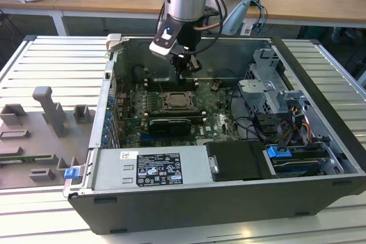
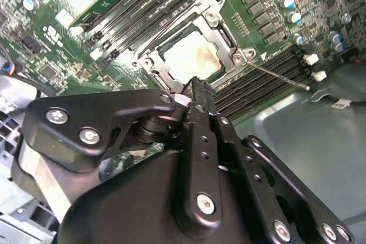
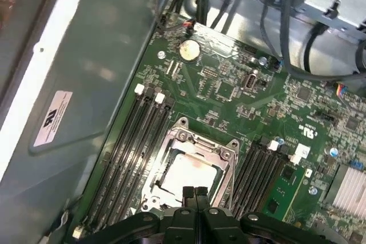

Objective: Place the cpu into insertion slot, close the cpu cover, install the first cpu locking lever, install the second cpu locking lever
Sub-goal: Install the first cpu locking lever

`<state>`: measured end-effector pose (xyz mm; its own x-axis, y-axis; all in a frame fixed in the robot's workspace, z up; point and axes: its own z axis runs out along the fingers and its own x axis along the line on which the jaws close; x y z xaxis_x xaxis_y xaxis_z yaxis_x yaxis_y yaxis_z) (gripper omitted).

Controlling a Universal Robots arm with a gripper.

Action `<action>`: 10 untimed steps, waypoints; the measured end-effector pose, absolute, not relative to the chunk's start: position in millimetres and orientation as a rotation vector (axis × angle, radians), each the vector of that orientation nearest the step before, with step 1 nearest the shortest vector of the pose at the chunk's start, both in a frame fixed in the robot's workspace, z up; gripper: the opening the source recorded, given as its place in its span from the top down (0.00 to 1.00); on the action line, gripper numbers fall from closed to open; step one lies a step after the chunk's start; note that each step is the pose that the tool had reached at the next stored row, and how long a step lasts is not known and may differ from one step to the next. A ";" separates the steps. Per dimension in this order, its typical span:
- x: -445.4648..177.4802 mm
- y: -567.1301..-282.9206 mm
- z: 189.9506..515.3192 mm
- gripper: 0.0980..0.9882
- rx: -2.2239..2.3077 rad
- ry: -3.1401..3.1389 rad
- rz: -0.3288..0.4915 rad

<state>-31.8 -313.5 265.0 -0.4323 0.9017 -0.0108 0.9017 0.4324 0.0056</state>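
The gripper (image 3: 194,190) has its two black fingers pressed together with nothing between them. In the exterior view it hangs inside the open computer case (image 1: 200,214), raised above the motherboard (image 3: 229,92) just far of the insertion slot (image 1: 180,103).

Just beyond the fingertips in both wrist views lies the cpu (image 3: 191,171). It sits flat in the slot, pale metal face up, with the cpu cover (image 3: 177,143) folded down around it so the face shows through the square opening. A thin metal rod (image 2: 280,76) runs out from one corner of the frame, across the long black memory slots (image 3: 128,147) that flank the socket on both sides.

Further out, a grey power supply box (image 1: 154,168) lines the near wall, and cables (image 1: 251,124) tangle toward the exterior view's right.
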 end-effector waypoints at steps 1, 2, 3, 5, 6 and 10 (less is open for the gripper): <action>-31.8 -313.5 265.0 0.99 1.632 2.670 -0.001; -31.8 -313.5 265.0 0.99 1.602 2.688 -0.001; -31.8 -313.5 265.0 0.99 1.575 2.705 -0.001; -31.8 -313.5 265.0 0.99 1.512 2.740 0.000; -31.8 -313.5 265.0 0.99 1.491 2.752 0.000; -31.8 -313.5 265.1 0.99 1.421 2.788 0.000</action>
<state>-31.8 -313.5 265.1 -0.5876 0.8091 -0.0108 0.8091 0.5877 0.0056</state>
